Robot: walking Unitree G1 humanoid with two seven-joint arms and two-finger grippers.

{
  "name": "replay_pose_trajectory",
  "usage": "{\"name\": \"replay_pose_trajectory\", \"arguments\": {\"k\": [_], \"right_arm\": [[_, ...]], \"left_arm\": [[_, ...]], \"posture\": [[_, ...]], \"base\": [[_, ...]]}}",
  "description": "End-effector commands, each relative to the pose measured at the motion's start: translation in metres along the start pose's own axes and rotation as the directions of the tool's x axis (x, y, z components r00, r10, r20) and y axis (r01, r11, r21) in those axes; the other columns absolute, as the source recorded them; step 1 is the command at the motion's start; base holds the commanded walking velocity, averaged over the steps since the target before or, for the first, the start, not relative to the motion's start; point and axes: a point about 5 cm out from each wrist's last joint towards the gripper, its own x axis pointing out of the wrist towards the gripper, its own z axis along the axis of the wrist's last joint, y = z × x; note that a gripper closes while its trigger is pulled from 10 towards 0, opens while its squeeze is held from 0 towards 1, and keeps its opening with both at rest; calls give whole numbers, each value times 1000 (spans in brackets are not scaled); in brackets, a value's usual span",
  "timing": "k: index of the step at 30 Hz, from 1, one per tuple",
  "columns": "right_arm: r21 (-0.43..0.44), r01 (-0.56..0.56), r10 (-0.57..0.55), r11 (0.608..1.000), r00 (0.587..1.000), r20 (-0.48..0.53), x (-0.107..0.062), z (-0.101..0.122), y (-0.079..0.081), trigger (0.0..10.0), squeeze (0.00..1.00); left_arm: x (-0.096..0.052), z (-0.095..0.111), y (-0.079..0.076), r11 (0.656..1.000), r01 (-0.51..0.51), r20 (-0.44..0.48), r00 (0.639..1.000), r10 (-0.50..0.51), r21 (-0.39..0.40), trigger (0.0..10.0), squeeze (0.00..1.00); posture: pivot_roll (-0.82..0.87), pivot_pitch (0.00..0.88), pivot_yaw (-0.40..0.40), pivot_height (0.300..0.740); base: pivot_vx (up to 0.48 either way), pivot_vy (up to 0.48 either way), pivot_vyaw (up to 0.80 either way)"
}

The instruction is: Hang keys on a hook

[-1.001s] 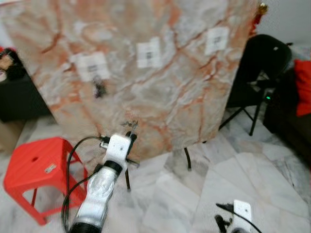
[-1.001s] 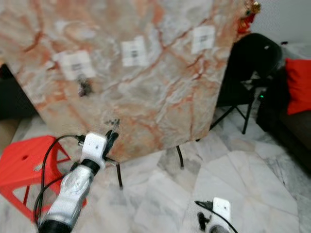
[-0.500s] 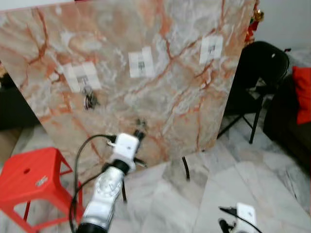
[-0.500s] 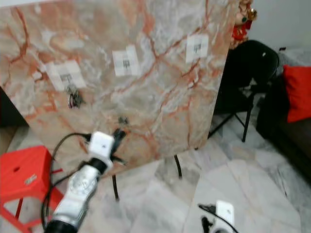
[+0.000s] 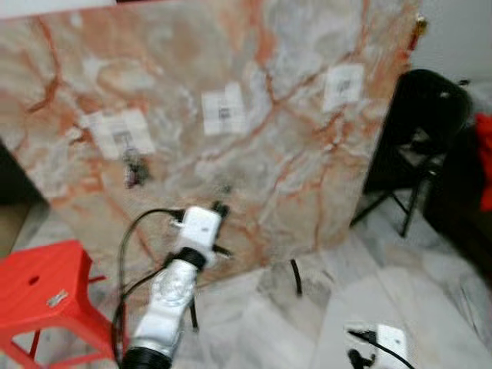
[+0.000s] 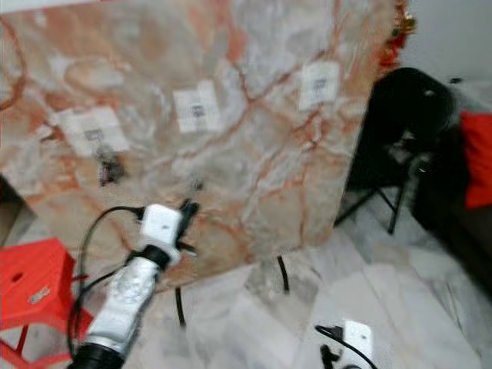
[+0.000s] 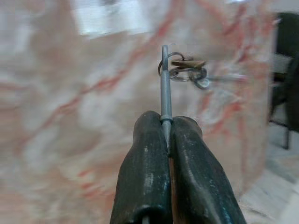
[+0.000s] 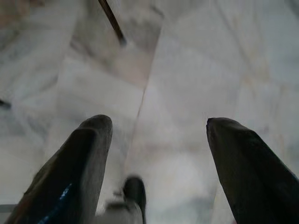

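Domestic interior: marble-tiled floor, red plastic stool, black folding chair, red cushion, and a marble-patterned board standing upright.

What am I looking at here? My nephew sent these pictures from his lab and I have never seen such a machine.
It is a walking humanoid robot with two silver arms, each ending in a pincer of two long black fingers. Two pictures come from cameras in its head, looking forward and down; the other two come from a camera on each wrist.

Before it stands a big slab of pink-veined marble bearing three white square patches, which seem to hold small hooks; a dark bunch already hangs under the leftmost. The left pincer is raised toward the slab, shut on a thin grey metal key with a ring of further keys at its tip. The right pincer hangs open above the pale marble floor. A red plastic stool and a black folding chair stand nearby.
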Motion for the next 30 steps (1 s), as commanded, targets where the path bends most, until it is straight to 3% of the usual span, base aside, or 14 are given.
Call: {"name": "replay_pose_trajectory", "arguments": {"k": [1,30], "right_arm": [[2,-16,16,1000,1000,-4,0,-3,6,10000,0],[-3,-17,17,1000,1000,-8,0,-4,6,10000,0]], "left_arm": [[0,3,5,1000,-22,12,1000,22,2,10000,0],[1,5,2,1000,6,24,1000,-6,-19,10000,0]], "posture": [[17,0,-26,732],[21,0,-23,732]], "base": [[262,0,0],[253,0,0]]}}
